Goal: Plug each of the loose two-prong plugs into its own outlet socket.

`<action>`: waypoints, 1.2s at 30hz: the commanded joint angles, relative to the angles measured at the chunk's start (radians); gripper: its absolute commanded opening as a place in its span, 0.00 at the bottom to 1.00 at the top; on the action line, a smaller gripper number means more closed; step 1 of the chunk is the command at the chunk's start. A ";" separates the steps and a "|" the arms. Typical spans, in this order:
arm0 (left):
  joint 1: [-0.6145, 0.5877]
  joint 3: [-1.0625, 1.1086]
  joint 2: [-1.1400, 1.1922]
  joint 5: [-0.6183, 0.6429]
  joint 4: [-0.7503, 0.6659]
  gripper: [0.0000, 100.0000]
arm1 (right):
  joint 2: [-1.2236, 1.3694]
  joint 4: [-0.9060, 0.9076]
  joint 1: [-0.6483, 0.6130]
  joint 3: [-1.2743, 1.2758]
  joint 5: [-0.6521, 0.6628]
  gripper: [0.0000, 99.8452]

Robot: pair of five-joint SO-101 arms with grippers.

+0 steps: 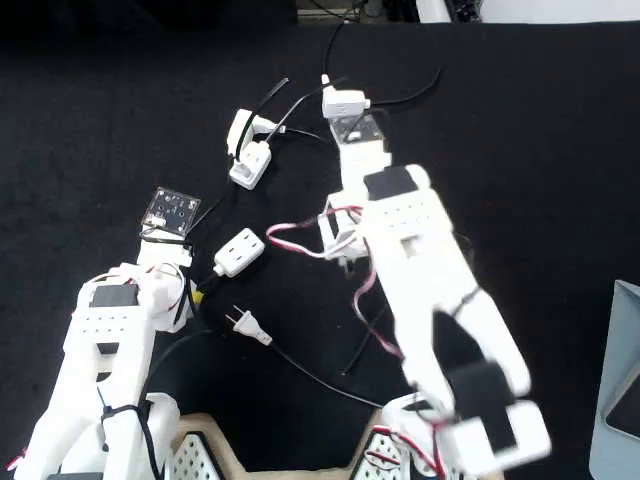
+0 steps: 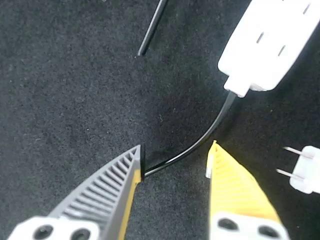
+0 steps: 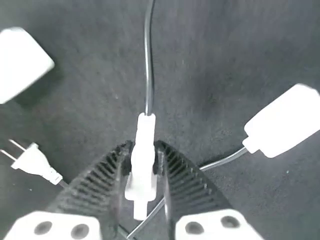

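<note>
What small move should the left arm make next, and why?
Likely close the left gripper on the black cord: it is open astride the cord, close behind the white socket block, and a grip would steady that block.

The high view looks steeply down over the black table from well above. Each wrist camera hangs close over it, facing forward between its own jaws. The left wrist and high views share the white outlet socket and the loose two-prong plug beside it.
</note>
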 commanded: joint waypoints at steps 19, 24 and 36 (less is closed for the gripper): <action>-0.002 -0.016 -0.021 0.127 -0.157 0.22 | -0.828 -0.600 -0.112 0.622 0.068 0.01; 0.002 -0.021 -0.021 0.135 -0.206 0.22 | -0.983 -0.643 -0.141 0.714 0.068 0.01; 0.004 -0.013 -0.021 0.227 -0.255 0.22 | -1.395 -0.643 -0.164 0.814 0.068 0.01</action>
